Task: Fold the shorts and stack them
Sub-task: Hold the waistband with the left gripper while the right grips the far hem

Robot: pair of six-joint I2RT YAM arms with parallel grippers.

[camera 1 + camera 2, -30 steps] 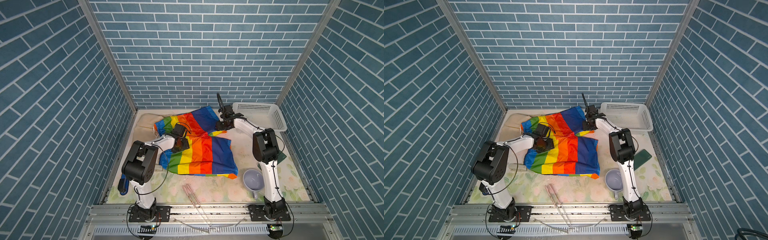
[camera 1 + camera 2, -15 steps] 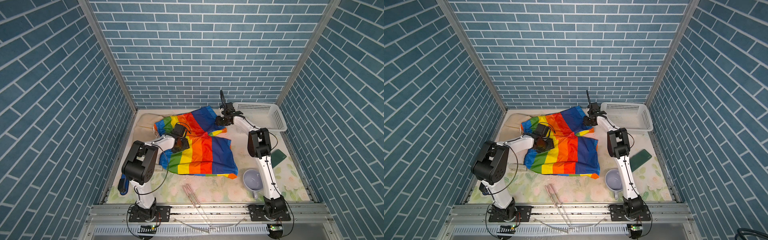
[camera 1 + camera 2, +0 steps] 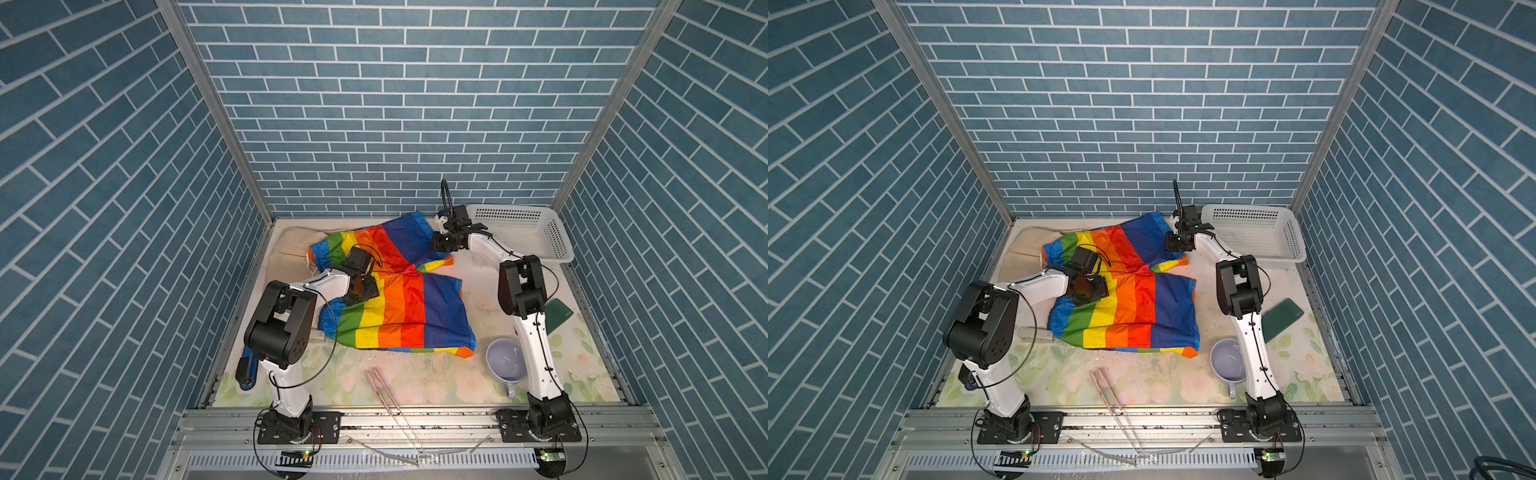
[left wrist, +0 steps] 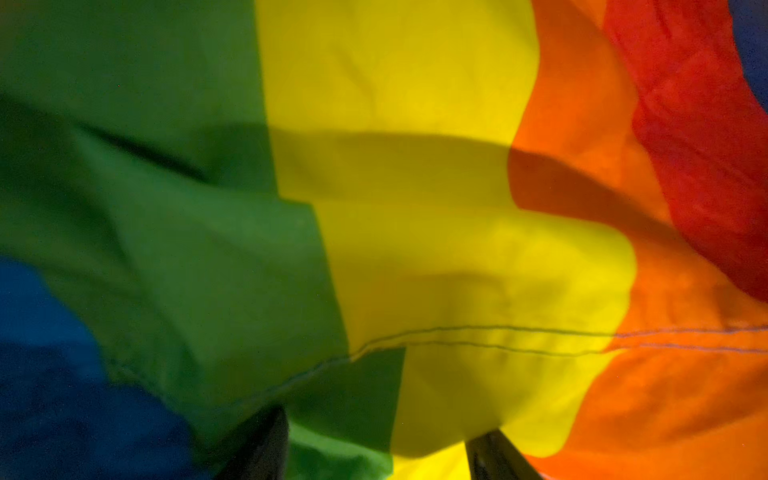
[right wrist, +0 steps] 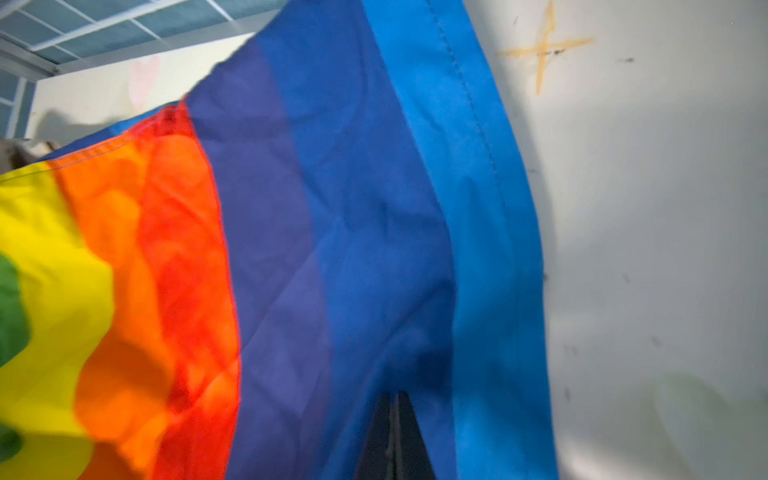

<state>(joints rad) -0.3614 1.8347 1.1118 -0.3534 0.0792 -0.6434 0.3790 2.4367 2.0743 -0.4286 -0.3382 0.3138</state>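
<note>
No legible text, label, brand or number is shown. One orange cross-shaped mark (image 5: 542,48) is seen drawn on the pale table surface (image 5: 665,208), near the blue hem of the rainbow-striped shorts (image 5: 353,208).

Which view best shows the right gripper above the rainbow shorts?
Right wrist view: the right gripper is shut just above the blue part of the rainbow shorts. Both top views show it small; the left wrist view doesn't.
</note>
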